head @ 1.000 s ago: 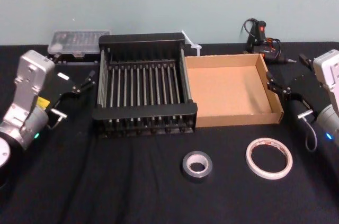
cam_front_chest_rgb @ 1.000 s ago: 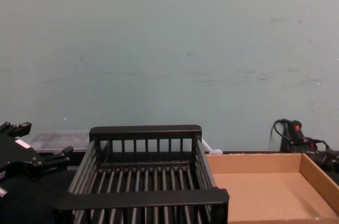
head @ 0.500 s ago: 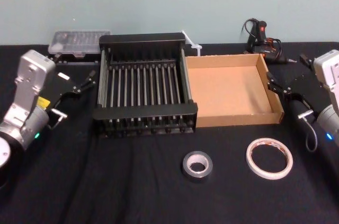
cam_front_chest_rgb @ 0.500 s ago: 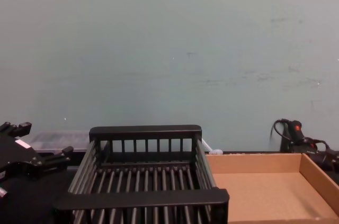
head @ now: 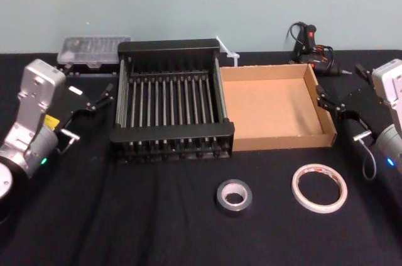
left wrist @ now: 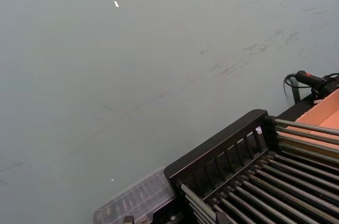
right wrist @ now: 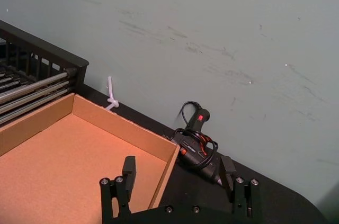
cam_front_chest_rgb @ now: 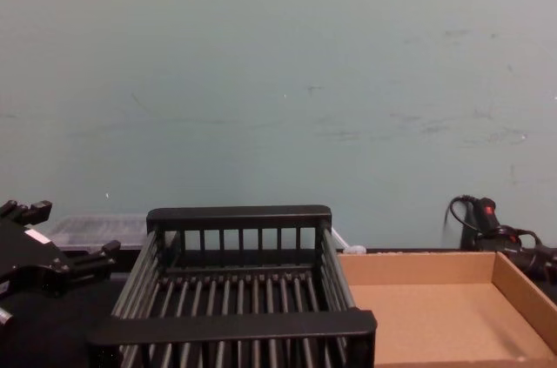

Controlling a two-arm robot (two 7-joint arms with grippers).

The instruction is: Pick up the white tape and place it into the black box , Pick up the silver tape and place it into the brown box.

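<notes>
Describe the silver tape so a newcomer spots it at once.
Find the black box, the slatted basket; the silver tape lies flat just in front of its right corner. Unlike the thin, wide white tape on its right, it is small, thick and grey.

Black left gripper [head: 102, 97], nine o'clock, on silver-grey boxy housing [head: 39, 90]; yellow label [head: 49, 121]. Black right gripper [head: 322, 97], three o'clock: alike, grey cable [head: 370, 164].
</notes>
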